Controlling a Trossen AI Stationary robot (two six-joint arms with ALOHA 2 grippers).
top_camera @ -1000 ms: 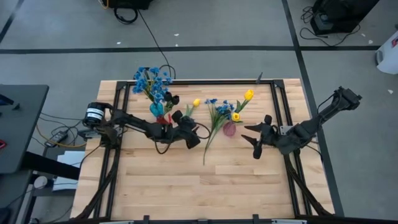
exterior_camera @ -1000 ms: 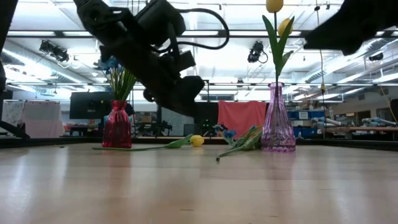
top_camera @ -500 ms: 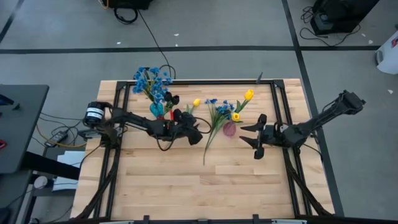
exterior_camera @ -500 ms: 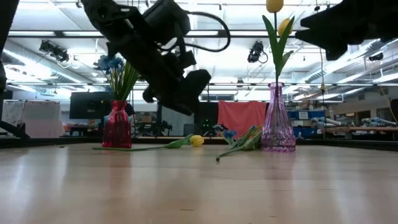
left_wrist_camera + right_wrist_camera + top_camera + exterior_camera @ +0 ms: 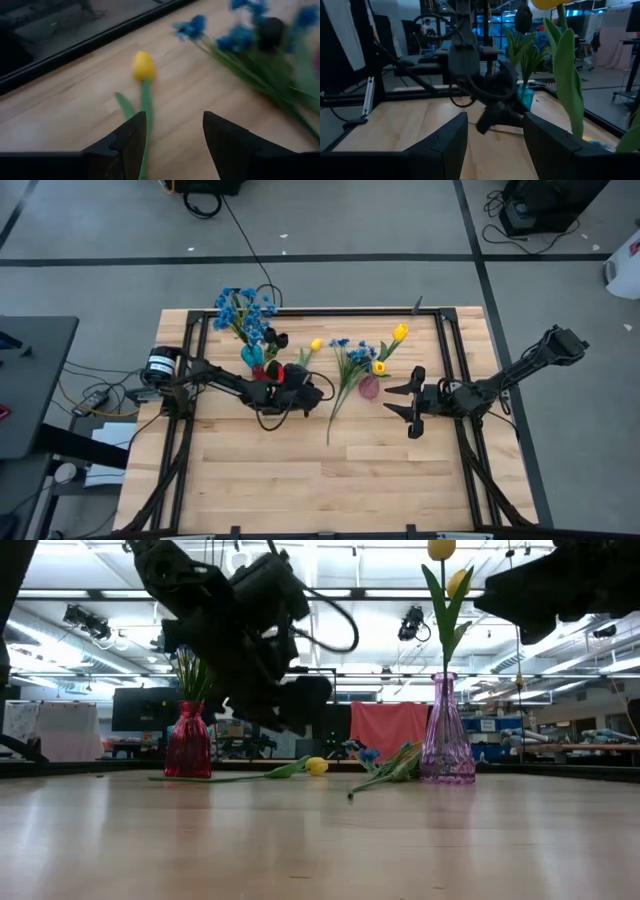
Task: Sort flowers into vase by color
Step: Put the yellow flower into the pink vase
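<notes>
Since a second ago, left claw (image 5: pixel 322 393) is advancing toward the loose yellow tulip (image 5: pixel 143 65) lying on the bench (image 5: pixel 300 470); I'm holding its fingers apart, empty. Right claw (image 5: pixel 400 402) is hovering near the pink vase (image 5: pixel 446 730), fingers apart, empty.
</notes>
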